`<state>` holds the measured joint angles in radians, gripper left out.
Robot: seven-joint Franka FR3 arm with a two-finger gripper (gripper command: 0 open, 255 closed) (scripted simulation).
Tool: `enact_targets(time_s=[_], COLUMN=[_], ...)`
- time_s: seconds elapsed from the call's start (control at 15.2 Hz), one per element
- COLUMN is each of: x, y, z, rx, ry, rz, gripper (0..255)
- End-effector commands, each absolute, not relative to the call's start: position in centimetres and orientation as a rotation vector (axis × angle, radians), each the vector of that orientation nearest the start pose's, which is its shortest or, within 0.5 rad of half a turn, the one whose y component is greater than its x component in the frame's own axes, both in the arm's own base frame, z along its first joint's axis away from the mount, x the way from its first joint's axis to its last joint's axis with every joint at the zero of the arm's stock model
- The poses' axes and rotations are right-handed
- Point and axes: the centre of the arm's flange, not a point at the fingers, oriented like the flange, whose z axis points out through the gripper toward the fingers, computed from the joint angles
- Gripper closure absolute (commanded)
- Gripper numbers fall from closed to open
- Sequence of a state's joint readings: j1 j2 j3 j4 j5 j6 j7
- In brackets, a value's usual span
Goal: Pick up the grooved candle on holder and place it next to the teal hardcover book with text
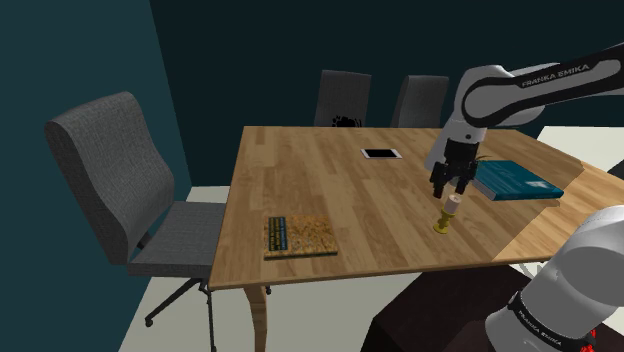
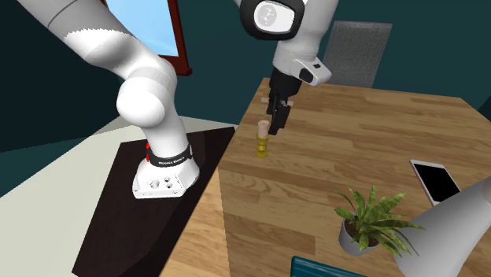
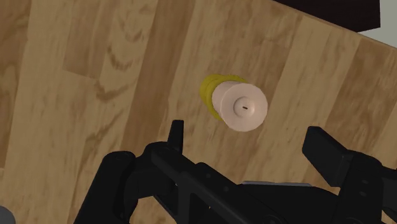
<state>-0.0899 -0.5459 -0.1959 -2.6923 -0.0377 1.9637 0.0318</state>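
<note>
A pale grooved candle [image 1: 449,206] stands upright on a yellow holder on the wooden table [image 1: 330,190], near the edge by the stand. My gripper [image 1: 452,189] hangs just above it, open, fingers pointing down. In the wrist view the candle's round top [image 3: 242,107] shows between and a little beyond the gripper [image 3: 245,132], and the spread fingers do not touch it. The second exterior view has the gripper [image 2: 275,123] right over the candle [image 2: 261,135]. The teal hardcover book [image 1: 515,182] lies flat close by, toward the shoulder view's right.
A speckled flat book [image 1: 297,236] lies near the table's front edge. A white-framed tablet [image 1: 381,153] lies farther back, and a small potted plant [image 2: 366,220] stands on the table. Grey chairs [image 1: 110,180] stand around it.
</note>
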Motion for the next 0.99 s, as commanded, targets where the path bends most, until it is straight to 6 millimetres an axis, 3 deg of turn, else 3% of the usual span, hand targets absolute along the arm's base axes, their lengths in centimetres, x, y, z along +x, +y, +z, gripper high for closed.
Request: enact_targets(time_s=[0.0, 0.46, 0.92], x=[32.8, 32.2, 32.2], y=[-9.8, -9.5, -9.5], z=[36.9, 33.5, 33.5], rx=[-3.015, -3.015, -3.015], ry=[0.404, 0.404, 0.404], rz=[0.281, 0.281, 0.281], gripper=[0, 0, 0])
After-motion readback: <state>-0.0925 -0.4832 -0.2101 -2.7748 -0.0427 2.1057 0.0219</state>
